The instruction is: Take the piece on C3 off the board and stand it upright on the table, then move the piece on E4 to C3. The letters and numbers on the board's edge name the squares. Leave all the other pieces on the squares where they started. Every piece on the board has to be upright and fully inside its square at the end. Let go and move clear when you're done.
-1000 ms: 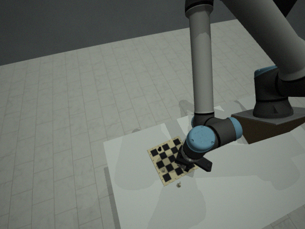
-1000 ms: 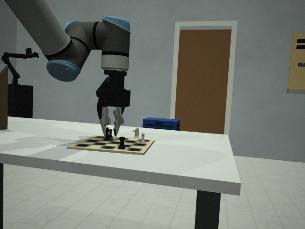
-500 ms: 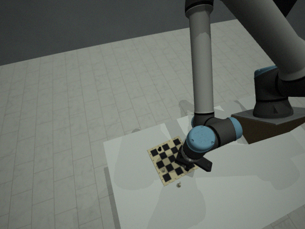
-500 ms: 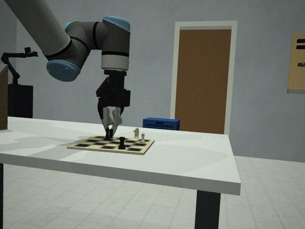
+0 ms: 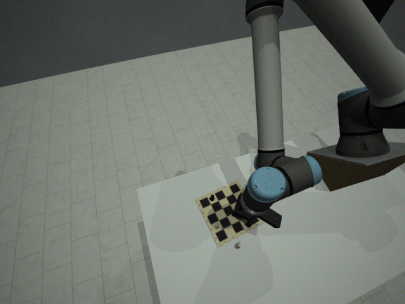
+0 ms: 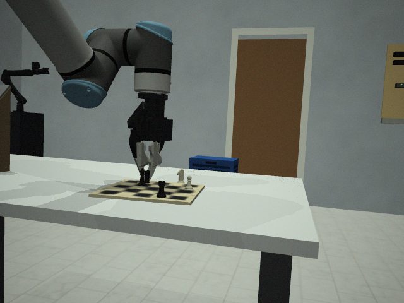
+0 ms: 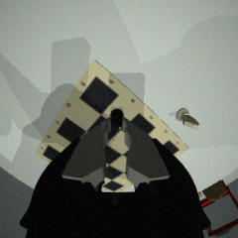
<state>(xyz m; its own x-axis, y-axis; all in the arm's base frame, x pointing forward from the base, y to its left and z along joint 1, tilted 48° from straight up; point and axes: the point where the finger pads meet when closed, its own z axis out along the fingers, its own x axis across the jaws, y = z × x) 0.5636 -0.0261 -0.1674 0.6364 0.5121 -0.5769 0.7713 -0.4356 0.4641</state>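
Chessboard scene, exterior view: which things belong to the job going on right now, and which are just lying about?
Part of the job:
- chessboard
- black piece, gripped between the jaws
- white knight, upright on the table beyond the board

Just there:
- black rook and white pawn, which stay on their squares
- blue box
- door

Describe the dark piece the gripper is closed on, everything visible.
The black chess piece is small and slender, matte black with a rounded head; its type is hard to tell. It stands upright on the chessboard, base down among the far squares. The gripper is shut on it, pale fingers pressing its upper part. A second dark shape close beside it cannot be separated clearly.
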